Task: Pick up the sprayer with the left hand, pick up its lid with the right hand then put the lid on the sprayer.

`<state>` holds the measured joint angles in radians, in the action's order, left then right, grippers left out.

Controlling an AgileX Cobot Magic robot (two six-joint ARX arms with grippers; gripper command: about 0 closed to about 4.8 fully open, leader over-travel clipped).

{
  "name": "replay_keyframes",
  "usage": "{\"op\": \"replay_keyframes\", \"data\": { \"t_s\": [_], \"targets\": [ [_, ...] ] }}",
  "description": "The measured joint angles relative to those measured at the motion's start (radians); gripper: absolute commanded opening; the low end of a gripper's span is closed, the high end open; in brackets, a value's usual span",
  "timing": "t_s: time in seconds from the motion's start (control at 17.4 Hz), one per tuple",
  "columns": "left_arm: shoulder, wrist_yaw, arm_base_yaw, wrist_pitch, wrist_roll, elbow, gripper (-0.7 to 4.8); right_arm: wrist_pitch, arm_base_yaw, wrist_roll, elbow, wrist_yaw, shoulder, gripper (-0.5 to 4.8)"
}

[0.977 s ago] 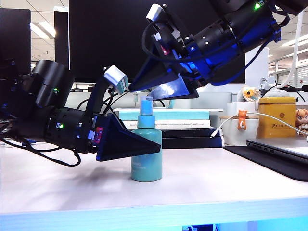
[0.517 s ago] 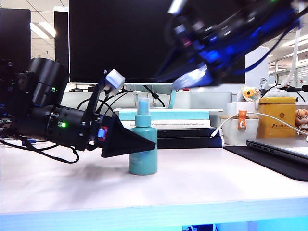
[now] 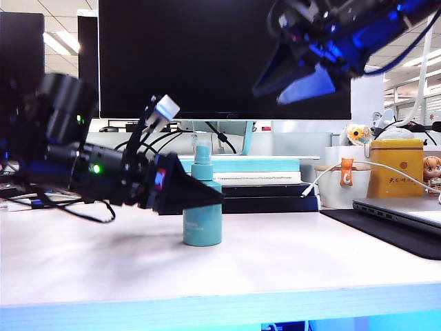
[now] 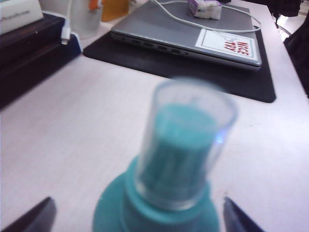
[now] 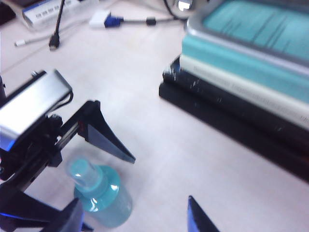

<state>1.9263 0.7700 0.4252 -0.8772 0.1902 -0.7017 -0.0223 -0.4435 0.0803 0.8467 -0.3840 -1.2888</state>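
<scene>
On the table, the capped sprayer is flanked by the spread, untouching left gripper; well above, the right gripper is held open, empty.

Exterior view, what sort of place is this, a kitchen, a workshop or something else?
Most likely an office: a desk with a big dark monitor, stacked books and a closed laptop, with ceiling light panels behind.
</scene>
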Motion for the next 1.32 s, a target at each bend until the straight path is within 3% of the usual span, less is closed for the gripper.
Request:
{"op": "replay_keyframes", "data": {
  "t_s": [0.11, 0.23, 0.34, 0.52, 0.69, 0.86, 1.03, 1.32],
  "targets": [
    [-0.053, 0.0, 0.0, 0.098, 0.026, 0.0, 4.79, 0.004, 0.0, 0.0, 0.0, 0.042, 0.045, 2.75],
    [-0.175, -0.061, -0.005, 0.354, 0.16, 0.0, 4.79, 0.002, 0.019, 0.0, -0.001, 0.108, 0.114, 2.74],
    [-0.247, -0.195, -0.005, 0.576, 0.267, -0.001, 4.79, 0.003, 0.051, -0.001, -0.002, 0.124, 0.158, 2.74],
    [-0.354, -0.497, -0.005, 0.882, 0.295, 0.002, 4.79, 0.014, 0.075, -0.023, -0.002, 0.223, 0.242, 2.6],
    [-0.494, -0.653, -0.007, 0.947, 0.211, 0.002, 4.79, 0.059, 0.076, -0.035, -0.022, 0.351, 0.362, 2.6],
    [-0.697, -0.678, -0.007, 0.945, 0.129, 0.002, 4.79, 0.063, 0.076, -0.035, -0.12, 0.446, 0.542, 2.4],
    [-0.88, -0.722, -0.013, 0.911, 0.114, 0.05, 4.79, 0.05, 0.089, -0.035, -0.241, 0.499, 0.702, 2.13],
    [-1.268, -0.717, -0.163, 0.834, 0.087, 0.249, 4.79, 0.031, 0.112, -0.036, -0.462, 0.569, 1.043, 1.7]
  ]
}}
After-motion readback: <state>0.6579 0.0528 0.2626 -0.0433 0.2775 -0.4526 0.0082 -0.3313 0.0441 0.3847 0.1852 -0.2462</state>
